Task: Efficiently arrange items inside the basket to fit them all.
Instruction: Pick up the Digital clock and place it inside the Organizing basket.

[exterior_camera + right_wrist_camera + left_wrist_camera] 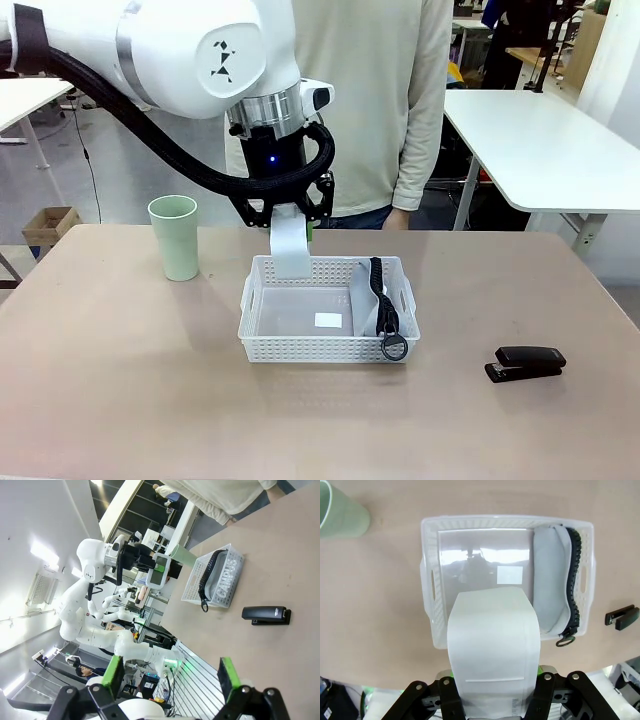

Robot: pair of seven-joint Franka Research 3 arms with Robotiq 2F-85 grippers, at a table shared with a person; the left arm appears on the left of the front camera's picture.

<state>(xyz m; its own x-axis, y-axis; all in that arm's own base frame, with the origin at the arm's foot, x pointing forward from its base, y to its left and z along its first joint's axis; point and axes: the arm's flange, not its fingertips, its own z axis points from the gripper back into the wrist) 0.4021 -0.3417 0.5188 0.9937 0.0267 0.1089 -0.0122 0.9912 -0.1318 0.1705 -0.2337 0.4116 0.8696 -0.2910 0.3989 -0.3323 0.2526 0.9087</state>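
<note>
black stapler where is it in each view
Front view: black stapler lower right, right of the white basket.
Left wrist view: black stapler at right edge, beyond the basket.
Right wrist view: black stapler right of centre, below the basket.
Shared landmark: the grey zip pouch at the basket's stapler-side end.

1. Front view: fixed, robot's side, mid-range, facing across the beige surface (120,400) toward the person (370,100) standing at the far edge.
2. Left wrist view: close, looking straight down into the shallow white perforated plastic basket (426,545).
3. Right wrist view: rolled sideways, farther off, low across the surface.
4. All three share the basket and the black stapler (526,364).
</note>
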